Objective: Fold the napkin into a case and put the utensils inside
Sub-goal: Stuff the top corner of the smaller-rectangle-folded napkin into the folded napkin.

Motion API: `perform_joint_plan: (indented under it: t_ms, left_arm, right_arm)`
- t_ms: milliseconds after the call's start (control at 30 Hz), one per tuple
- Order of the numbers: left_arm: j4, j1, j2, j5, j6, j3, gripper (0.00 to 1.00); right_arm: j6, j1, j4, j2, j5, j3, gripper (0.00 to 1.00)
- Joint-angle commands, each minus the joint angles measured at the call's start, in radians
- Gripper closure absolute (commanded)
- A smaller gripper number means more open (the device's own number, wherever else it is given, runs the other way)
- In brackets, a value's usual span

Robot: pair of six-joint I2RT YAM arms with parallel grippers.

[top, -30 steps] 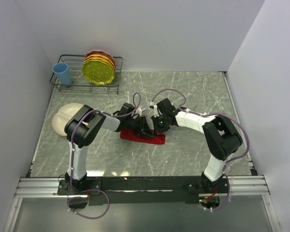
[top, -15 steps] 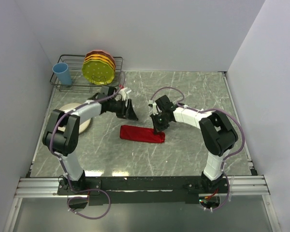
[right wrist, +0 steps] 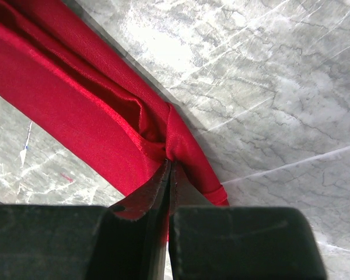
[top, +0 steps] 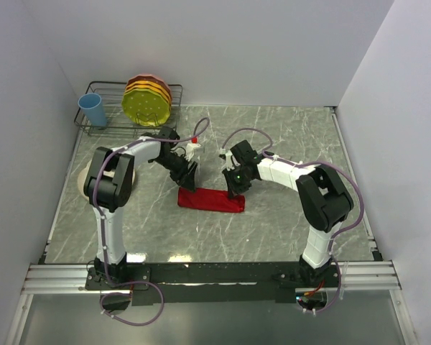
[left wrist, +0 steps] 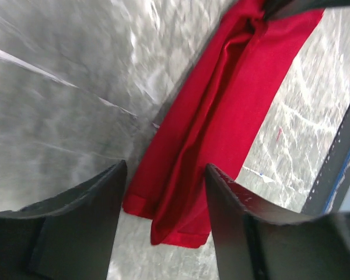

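Top view, napkin: I see the napkin point(top: 212, 200) folded into a long narrow strip. It lies flat near the middle of the tabletop point(top: 287, 230), running left to right.
Top view, left gripper: the left gripper point(top: 188, 177) hangs over the strip's left end with its fingers spread.
Top view, right gripper: the right gripper point(top: 235, 188) is down on the strip's far edge, toward its right end.
Top view, far left corner: a dish rack point(top: 111, 131) holds a blue cup point(top: 93, 110) and upright yellow and orange plates point(top: 149, 100). A cream plate point(top: 85, 185) sits by the left edge, mostly hidden behind my left arm.
Left wrist view: the two dark fingers point(left wrist: 87, 204) stand wide apart and grip nothing. The red strip's end shows in the gap below them.
Right wrist view: the fingers point(right wrist: 140, 204) are pressed together, pinching a raised fold along the napkin's edge. The cloth rises to a small peak at the tips.
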Motion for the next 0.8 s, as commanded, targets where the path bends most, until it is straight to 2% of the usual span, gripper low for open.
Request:
perform_joint_plan:
  t_ms: [0,67,100,200,300,367,467,500,600,767]
  left_arm:
    - [-0.033,-0.025,0.013,0.025,0.054,0.019,0.44]
    - [-0.031,-0.033,0.031,0.021,0.052,0.022,0.51]
    - [-0.026,-0.037,0.039,0.019,0.049,0.025,0.58]
    - [-0.020,-0.045,0.056,0.010,0.049,0.040,0.68]
    - [-0.020,-0.046,0.068,0.005,0.052,0.065,0.74]
    - [-0.028,-0.048,0.073,0.005,0.063,0.082,0.74]
    - [-0.025,-0.049,0.068,0.008,0.077,0.083,0.66]
    - [-0.014,-0.049,0.053,0.010,0.075,0.079,0.53]
    - [0.053,-0.033,-0.004,0.033,0.043,0.043,0.42]
    - [0.206,0.056,-0.149,0.115,-0.081,-0.023,0.36]
  right_arm:
    - [-0.012,-0.011,-0.013,-0.006,-0.012,0.036,0.91]
    - [-0.009,-0.017,-0.021,-0.021,-0.037,0.038,0.88]
    - [-0.007,-0.027,-0.033,-0.026,-0.049,0.047,0.84]
    - [-0.011,-0.060,-0.080,-0.044,-0.100,0.087,0.70]
    - [-0.032,-0.110,-0.122,-0.055,-0.153,0.139,0.59]
    - [-0.062,-0.130,-0.143,-0.043,-0.189,0.189,0.50]
    - [-0.142,-0.138,-0.176,-0.004,-0.199,0.246,0.42]
    - [-0.156,-0.137,-0.183,0.006,-0.215,0.255,0.40]
    - [-0.213,-0.138,-0.215,0.052,-0.268,0.297,0.33]
    - [-0.293,-0.129,-0.284,0.131,-0.354,0.378,0.27]
